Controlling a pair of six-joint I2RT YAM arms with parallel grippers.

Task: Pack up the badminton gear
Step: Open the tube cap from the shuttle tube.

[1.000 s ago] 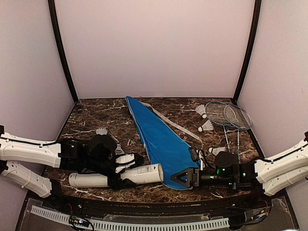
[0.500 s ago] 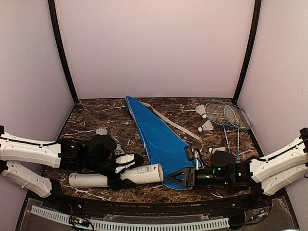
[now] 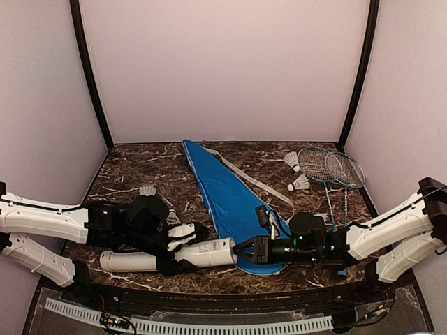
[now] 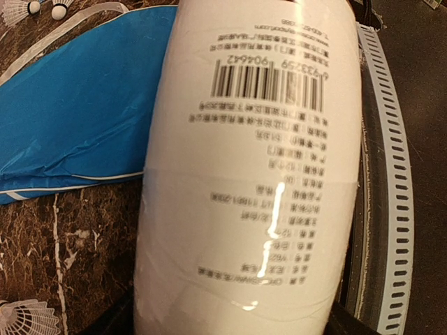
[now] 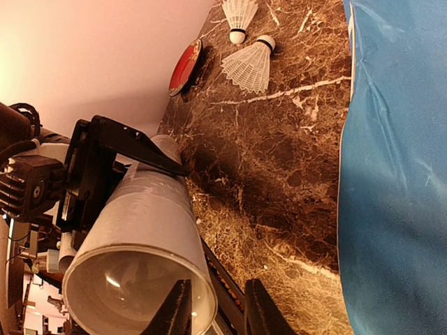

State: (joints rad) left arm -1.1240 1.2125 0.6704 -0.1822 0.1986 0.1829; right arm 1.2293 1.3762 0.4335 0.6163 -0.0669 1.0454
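The long white tube [image 3: 167, 256] lies along the near edge, and my left gripper [image 3: 183, 248] is around its middle. In the left wrist view the tube [image 4: 251, 174] fills the frame, with my left gripper [image 4: 234, 324] at the bottom edge. My right gripper [image 3: 241, 249] is at the tube's right end. Its narrowly open fingers [image 5: 216, 310] straddle the rim of the clear end cap [image 5: 133, 293]. The blue cover [image 3: 234, 202] lies diagonally mid-table. Two rackets [image 3: 328, 167] rest at the back right. Shuttlecocks [image 3: 299, 183] [image 3: 147, 190] are scattered on the table.
A white strap [image 3: 255, 180] trails from the cover. A small red oval object [image 5: 185, 66] sits near two shuttlecocks [image 5: 249, 64] behind the left arm. A perforated white rail [image 4: 391, 174] runs along the near table edge.
My right arm has slid left along the near edge up to the tube's end, and its jaws have narrowed. The left arm and the tube have not moved.
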